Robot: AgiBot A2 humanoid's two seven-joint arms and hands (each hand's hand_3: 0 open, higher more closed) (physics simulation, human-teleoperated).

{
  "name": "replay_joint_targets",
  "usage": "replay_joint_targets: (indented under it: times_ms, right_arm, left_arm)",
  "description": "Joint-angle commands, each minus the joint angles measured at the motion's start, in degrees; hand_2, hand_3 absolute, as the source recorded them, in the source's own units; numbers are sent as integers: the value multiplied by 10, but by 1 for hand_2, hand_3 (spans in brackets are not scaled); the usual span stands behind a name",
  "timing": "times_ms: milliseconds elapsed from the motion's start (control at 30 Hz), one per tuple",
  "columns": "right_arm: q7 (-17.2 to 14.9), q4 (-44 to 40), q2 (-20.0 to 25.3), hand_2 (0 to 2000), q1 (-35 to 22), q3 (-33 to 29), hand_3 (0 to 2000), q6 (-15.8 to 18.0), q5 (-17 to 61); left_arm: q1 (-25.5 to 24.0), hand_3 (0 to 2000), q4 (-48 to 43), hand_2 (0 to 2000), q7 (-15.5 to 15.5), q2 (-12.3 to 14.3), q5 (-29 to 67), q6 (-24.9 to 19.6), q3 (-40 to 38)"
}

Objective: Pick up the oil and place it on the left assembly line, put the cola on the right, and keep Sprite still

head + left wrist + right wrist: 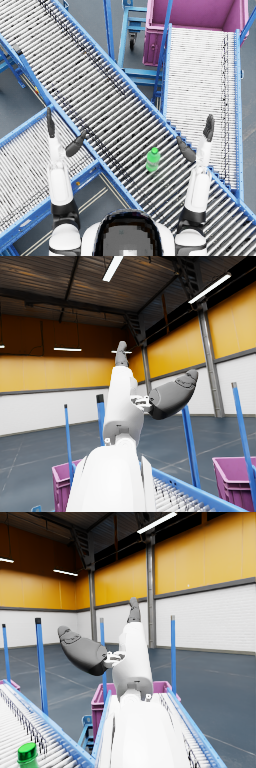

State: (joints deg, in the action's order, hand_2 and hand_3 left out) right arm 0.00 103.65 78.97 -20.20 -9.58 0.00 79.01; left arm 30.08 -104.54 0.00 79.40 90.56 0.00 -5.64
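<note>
Both the left hand (56, 146) and right hand (202, 149) hold nothing, thumbs splayed from upright fingers. The green Sprite bottle (153, 160) stands on the roller conveyor (100, 100) near the right thumb, untouched; the right wrist view crops it to its cap

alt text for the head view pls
A green bottle stands on a diagonal roller conveyor between the robot's raised, empty left hand and right hand. A pink bin sits at the top right.
</note>
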Motion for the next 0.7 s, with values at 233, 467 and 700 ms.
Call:
replay_joint_targets:
  times_ms: [233,467,700]
  right_arm:
    - [0,0,1,0,-2,-1,0,0,0]
    - [0,9,-1,0,-14,-6,0,0,0]
    - [0,11,-1,0,-17,-4,0,0,0]
  left_arm:
    - [1,0,0,0,0,1,0,0,-1]
    - [20,0,-4,0,0,-1,0,0,-5]
    - [22,0,-7,0,0,0,0,0,-1]
